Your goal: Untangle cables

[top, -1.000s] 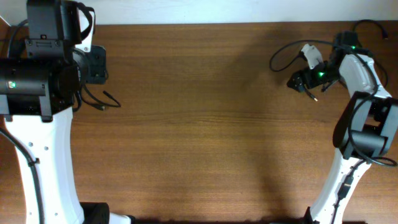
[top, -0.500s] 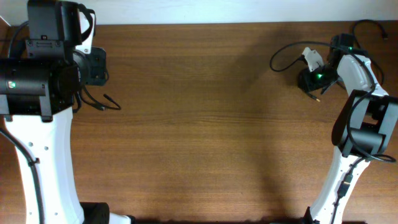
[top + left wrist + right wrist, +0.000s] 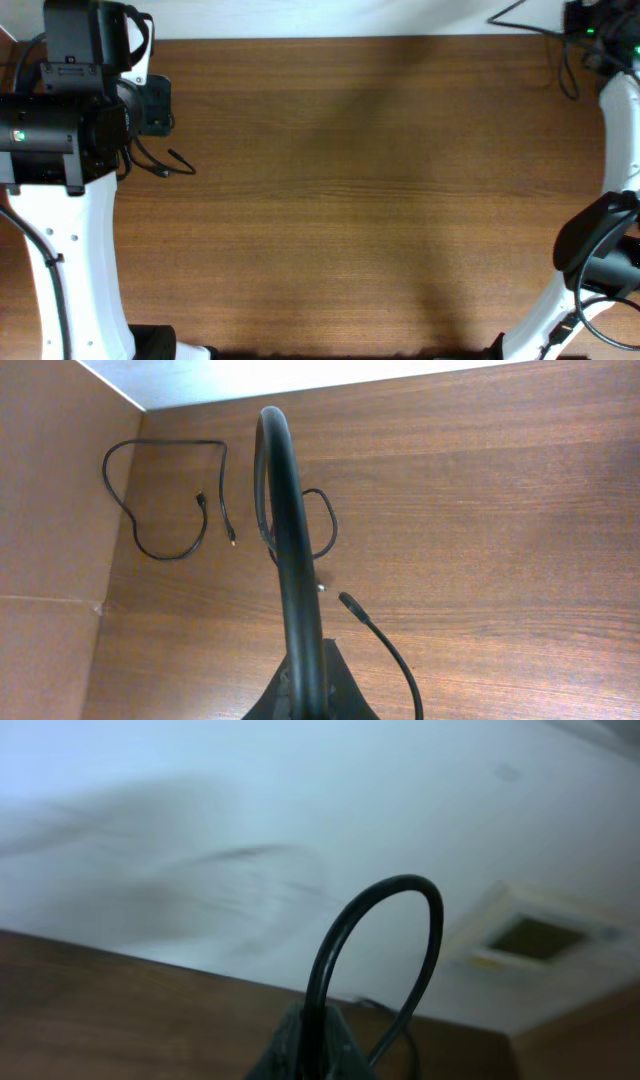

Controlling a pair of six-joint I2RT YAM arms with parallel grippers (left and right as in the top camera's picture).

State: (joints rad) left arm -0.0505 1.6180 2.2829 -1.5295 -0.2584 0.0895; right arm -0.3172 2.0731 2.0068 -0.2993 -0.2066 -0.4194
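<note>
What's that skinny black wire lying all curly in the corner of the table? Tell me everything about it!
The skinny black wire is a thin, bendy cord that looks like rubbery plastic. In the left wrist view it lies on the brown wooden table, near the table's corner. It bends into one big open loop, and its two ends, each with a tiny plug, come close together. It does not cross over itself. Only the table and the brown side wall touch it. The nearest other wire lies apart from it.
</note>
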